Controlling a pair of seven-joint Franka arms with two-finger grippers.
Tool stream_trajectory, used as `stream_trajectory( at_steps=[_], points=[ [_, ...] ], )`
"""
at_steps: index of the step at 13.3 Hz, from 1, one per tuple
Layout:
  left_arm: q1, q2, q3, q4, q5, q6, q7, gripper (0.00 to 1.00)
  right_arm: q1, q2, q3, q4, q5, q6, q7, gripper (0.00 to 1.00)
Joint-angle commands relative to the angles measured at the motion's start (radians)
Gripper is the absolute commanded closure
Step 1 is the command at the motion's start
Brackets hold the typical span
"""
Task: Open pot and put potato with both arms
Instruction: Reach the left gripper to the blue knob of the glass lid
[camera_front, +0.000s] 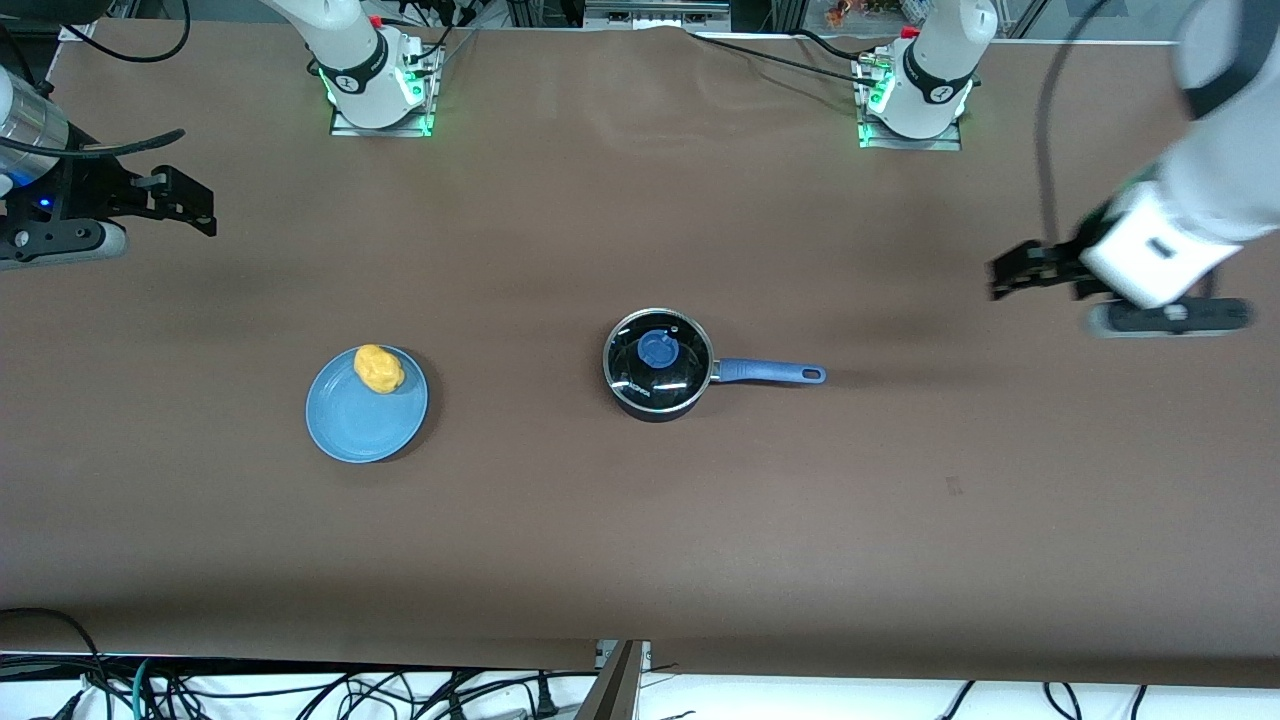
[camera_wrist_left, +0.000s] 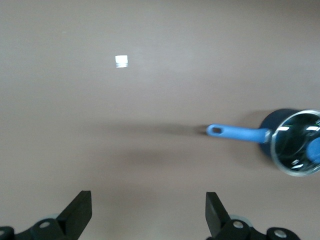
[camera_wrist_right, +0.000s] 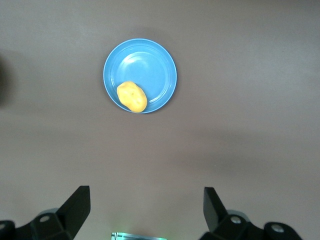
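Note:
The black pot (camera_front: 658, 366) sits mid-table with a glass lid and blue knob (camera_front: 657, 349) on it; its blue handle (camera_front: 770, 373) points toward the left arm's end. It also shows in the left wrist view (camera_wrist_left: 295, 143). The yellow potato (camera_front: 379, 369) lies on a blue plate (camera_front: 360, 425) toward the right arm's end, and shows in the right wrist view (camera_wrist_right: 132, 96). My left gripper (camera_front: 1005, 275) is open and empty, up over the table at the left arm's end. My right gripper (camera_front: 190, 205) is open and empty, over the table at the right arm's end.
The blue plate (camera_wrist_right: 150, 65) lies flat on the brown table cover. The arm bases (camera_front: 375, 95) (camera_front: 915, 100) stand along the table edge farthest from the front camera. Cables hang below the table edge nearest that camera.

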Motion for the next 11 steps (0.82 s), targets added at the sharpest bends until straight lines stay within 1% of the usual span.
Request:
stream_trajectory(
  at_steps=[1,3,5,7,8,10,11],
  points=[
    [-0.047,0.08,-0.07,-0.015,-0.002,0.117,-0.194,0.0,-0.006,0.005,0.005,0.018,-0.002,-0.008,-0.001,0.0],
    [-0.133,0.155,-0.073,-0.014,0.001,0.212,-0.32,0.0,-0.006,0.005,0.005,0.018,0.003,-0.008,-0.003,0.0],
    [-0.199,0.235,-0.073,-0.006,0.003,0.322,-0.342,0.0,-0.006,0.005,0.005,0.018,0.003,-0.008,-0.003,0.0],
    [-0.251,0.292,-0.073,-0.006,0.009,0.405,-0.382,0.0,-0.006,0.005,0.005,0.018,0.003,-0.008,-0.003,0.0],
    [-0.284,0.318,-0.073,-0.005,0.039,0.436,-0.4,0.0,-0.006,0.005,0.005,0.018,0.003,-0.008,-0.003,0.0],
    [-0.342,0.374,-0.075,0.003,0.102,0.446,-0.481,0.0,-0.006,0.005,0.005,0.018,0.003,-0.008,-0.003,0.0],
    [-0.37,0.408,-0.075,0.026,0.115,0.467,-0.515,0.0,-0.006,0.005,0.005,0.018,0.003,-0.008,-0.003,0.0]
  ],
)
